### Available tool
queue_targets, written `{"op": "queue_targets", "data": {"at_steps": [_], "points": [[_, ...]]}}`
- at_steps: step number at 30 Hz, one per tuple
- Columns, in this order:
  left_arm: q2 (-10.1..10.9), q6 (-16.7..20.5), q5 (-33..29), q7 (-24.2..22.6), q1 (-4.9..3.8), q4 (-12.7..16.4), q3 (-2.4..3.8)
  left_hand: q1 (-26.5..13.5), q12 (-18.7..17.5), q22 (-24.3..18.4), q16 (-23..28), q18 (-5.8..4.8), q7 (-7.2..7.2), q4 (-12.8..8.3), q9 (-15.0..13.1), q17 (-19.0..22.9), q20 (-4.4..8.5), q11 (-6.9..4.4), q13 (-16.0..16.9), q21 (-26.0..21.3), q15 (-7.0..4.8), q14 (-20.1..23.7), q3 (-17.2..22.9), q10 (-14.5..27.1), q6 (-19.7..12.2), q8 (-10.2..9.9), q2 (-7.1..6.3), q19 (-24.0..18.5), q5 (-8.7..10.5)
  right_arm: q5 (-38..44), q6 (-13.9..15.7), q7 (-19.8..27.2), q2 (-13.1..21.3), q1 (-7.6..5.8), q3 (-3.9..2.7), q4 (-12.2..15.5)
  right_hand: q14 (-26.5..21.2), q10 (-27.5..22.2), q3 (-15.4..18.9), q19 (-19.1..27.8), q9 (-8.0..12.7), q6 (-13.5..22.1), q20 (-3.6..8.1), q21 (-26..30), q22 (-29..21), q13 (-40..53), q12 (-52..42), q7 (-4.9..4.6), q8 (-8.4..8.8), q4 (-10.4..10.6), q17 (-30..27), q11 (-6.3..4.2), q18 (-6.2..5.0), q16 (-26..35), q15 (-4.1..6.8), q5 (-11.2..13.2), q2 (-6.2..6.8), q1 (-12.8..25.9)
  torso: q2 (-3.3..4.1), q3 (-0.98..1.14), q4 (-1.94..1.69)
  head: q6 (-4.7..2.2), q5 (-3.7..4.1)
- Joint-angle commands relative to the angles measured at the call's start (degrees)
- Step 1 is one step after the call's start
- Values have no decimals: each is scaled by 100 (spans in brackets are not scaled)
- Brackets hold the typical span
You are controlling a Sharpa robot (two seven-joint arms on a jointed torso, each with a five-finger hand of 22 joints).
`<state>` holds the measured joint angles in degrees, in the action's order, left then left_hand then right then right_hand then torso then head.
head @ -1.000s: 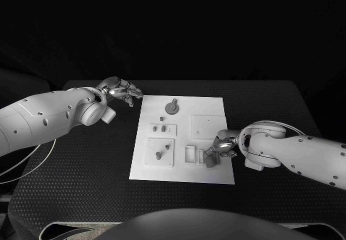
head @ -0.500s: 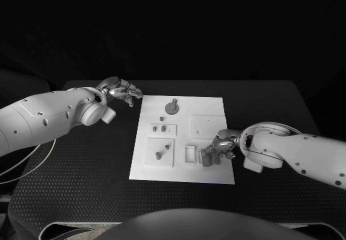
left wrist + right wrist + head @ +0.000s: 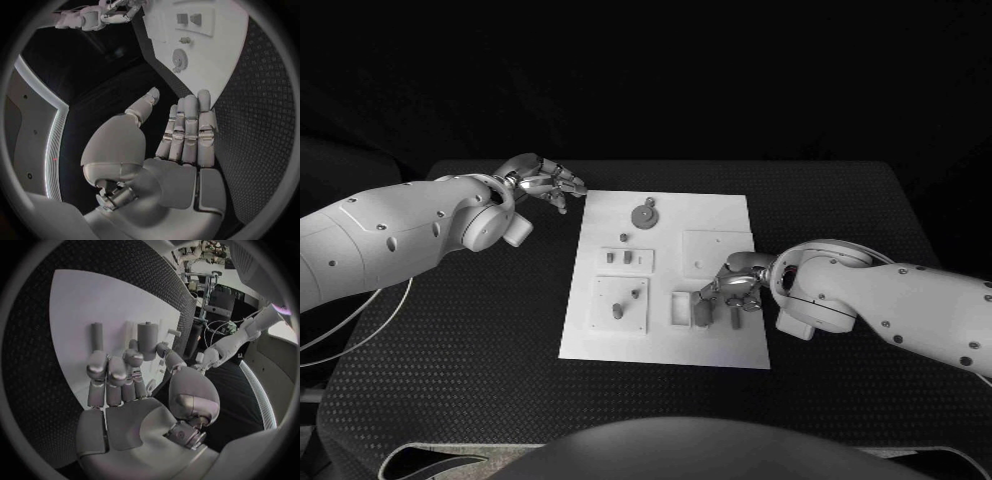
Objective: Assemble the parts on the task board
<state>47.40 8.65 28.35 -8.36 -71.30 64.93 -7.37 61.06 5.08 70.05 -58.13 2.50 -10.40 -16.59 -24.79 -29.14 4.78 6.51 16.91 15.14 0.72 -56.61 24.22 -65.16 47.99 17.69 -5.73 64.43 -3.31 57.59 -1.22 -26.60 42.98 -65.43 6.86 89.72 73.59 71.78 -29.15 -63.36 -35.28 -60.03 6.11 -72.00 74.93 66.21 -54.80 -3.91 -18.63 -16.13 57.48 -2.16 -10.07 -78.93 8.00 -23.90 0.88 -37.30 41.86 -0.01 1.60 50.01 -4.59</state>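
Note:
The white task board [image 3: 733, 215] lies mid-table with small grey parts on it. My right hand [image 3: 733, 290] rests low over the board's near right part. Its thumb and a fingertip [image 3: 134, 359] pinch a grey block [image 3: 148, 338], seen in the head view as the grey block [image 3: 708, 311] beside a white slot frame [image 3: 682, 308]. A grey peg [image 3: 97, 333] lies flat just past the other fingers. My left hand [image 3: 542, 182] hovers off the board's far left corner, fingers slightly curled and close together, holding nothing.
On the board sit a round geared part [image 3: 645, 213], a small peg [image 3: 623, 237], two small pieces [image 3: 620, 258], a square plate [image 3: 715, 250] and a raised plate with pegs [image 3: 619, 303]. Black table [image 3: 459, 330] surrounds the board.
My right hand has slid left and a little farther onto the board, taking the grey block with it up to the slot frame. The left hand has stayed still.

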Motion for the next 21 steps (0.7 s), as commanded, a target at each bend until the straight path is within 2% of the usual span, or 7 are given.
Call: {"op": "queue_targets", "data": {"at_steps": [1,11,21], "points": [[-14,-63,13,-27,-4,14,3,-3,13,8,-1,173,-23,14,8,-6,44,4,9,-34,-34,16,31,-38,15,24,-24,5,33,-12,90,35,-89,-11,-4,-60,48,0,44,13,7,-28,-25,-9,30,-7,0,-9,4,1,-11,-23,-493,29,28,-28,-153,-105,1,-4,2,-1,-2],[-20,-74,13,-24,-5,14,3,-8,12,11,-1,171,-23,17,9,-7,44,4,12,-35,-34,17,30,-38,15,25,-24,5,33,-76,47,0,-340,-13,-3,-232,33,-11,53,16,13,-20,-33,6,20,-16,10,-12,21,30,-38,-21,-493,52,28,-32,-134,-56,2,-4,-2,-1,-12],[-13,-78,13,-22,-5,16,3,-14,12,13,-1,170,-23,20,10,-9,44,5,13,-36,-34,18,28,-37,15,26,-23,5,33,-130,-68,-17,-384,-12,-2,-217,16,-24,52,20,18,-9,-39,18,13,-21,18,-15,35,45,-67,-17,-493,76,26,-33,-123,-27,1,0,3,-1,-26]]}}
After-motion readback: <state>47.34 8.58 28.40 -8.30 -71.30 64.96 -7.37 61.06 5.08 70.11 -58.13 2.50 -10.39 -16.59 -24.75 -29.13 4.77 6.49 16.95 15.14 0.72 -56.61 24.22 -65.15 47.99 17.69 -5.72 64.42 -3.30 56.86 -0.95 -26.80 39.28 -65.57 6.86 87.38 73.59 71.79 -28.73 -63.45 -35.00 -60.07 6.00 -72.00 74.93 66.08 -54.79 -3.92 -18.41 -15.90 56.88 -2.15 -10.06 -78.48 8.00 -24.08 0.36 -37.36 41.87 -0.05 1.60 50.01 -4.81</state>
